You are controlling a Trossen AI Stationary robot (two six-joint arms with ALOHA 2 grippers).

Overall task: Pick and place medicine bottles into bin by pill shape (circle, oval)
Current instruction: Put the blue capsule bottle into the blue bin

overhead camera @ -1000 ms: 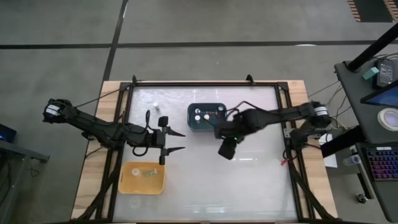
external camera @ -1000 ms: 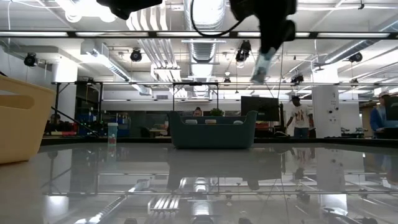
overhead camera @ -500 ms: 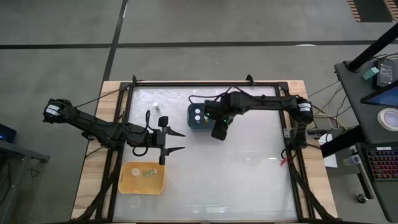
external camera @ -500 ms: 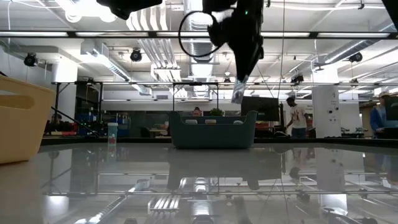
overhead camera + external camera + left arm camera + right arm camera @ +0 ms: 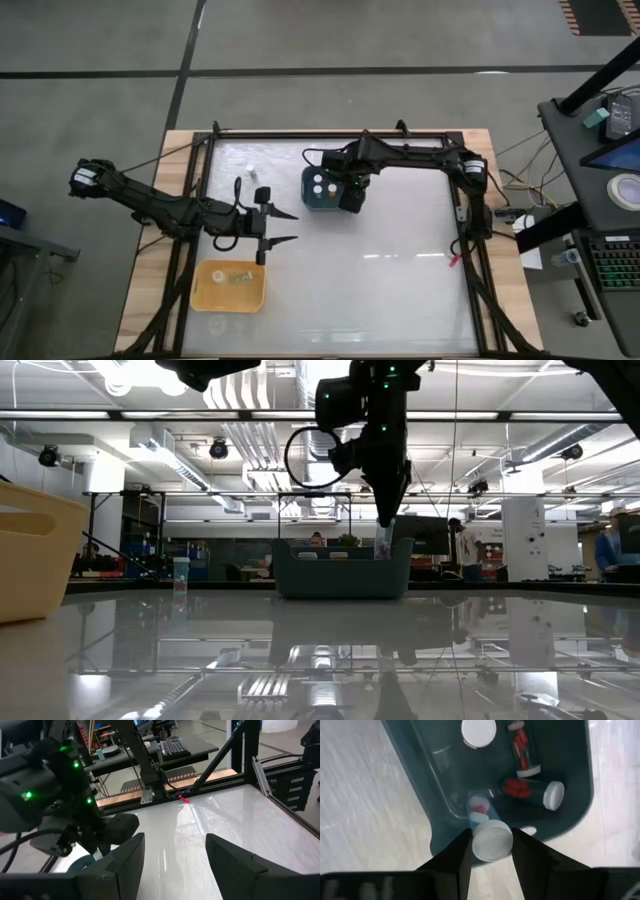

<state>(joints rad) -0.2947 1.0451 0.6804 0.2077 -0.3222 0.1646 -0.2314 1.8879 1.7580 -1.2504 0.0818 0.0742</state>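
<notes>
My right gripper [image 5: 353, 197] hangs over the right part of a teal bin [image 5: 312, 203], shut on a clear medicine bottle [image 5: 381, 546] with a white cap and pink pills. In the bin [image 5: 580, 795] lie several more white-capped bottles with red pills [image 5: 530, 787]. One small bottle [image 5: 251, 176] stands alone on the table, far left of the teal bin. A yellow bin [image 5: 205, 290] sits near the front left. My left gripper [image 5: 283, 228] waits open in the air between the two bins, holding nothing. My right gripper pinches the bottle's white cap [image 5: 491, 840] between its two fingers, one on each side. The fingers [image 5: 461, 854] come from above, pointing down. The bottle hangs upright below them, cap up, lifted clear, with its lower end about level with the teal bin's rim [image 5: 400, 544].
The yellow bin [image 5: 30, 550] holds a few small things. The glossy white table [image 5: 400, 270] is framed by black rails on a wooden board. Bare table lies to the right of and in front of the teal bin.
My right gripper has swung from the middle of the table toward the far edge and the teal bin, sinking as it went. The bottle it carries has turned from tilted to upright and now hangs over the bin's right part.
</notes>
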